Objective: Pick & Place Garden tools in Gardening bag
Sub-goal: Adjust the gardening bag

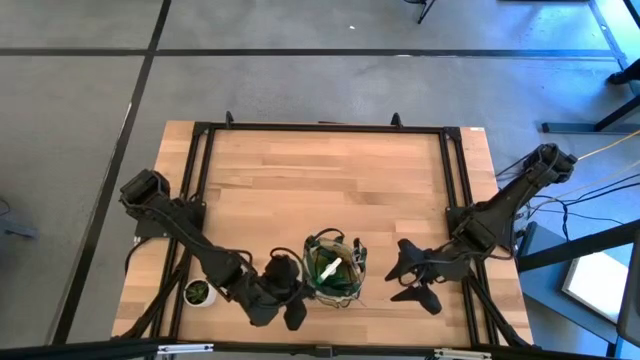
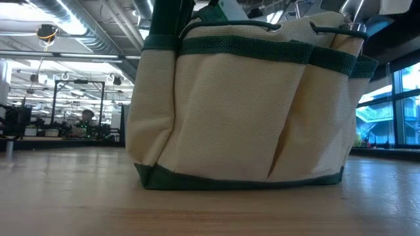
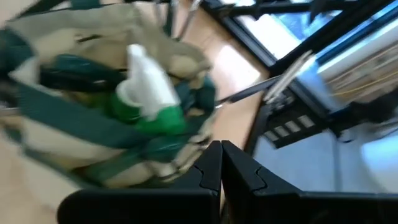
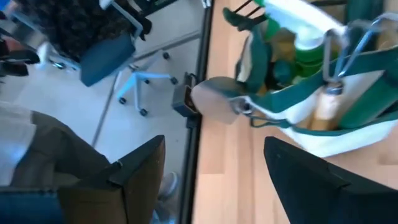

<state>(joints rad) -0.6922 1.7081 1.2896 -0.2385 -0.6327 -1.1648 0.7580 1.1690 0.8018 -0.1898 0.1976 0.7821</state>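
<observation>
High view: gardening bag (image 1: 333, 268) near table's (image 1: 330, 170) front edge; left gripper (image 1: 290, 312) beside it, jaws together; right gripper (image 1: 412, 272) opposite, jaws apart, empty. Left wrist: spray bottle (image 3: 146, 93) inside bag.

The far half of the surface (image 1: 330, 165) lies bare, open to passage from either side. Near the front edge, the gardening bag (image 1: 334, 268) blocks the middle, its mouth crowded by the spray bottle (image 1: 331, 268) and tool handles. The left gripper (image 1: 291, 312), jaws closed, sits just left of it; the right gripper (image 1: 415, 272), jaws apart, stands right across a bare gap. A small potted plant (image 1: 198, 292) occupies the near-left corner.
</observation>
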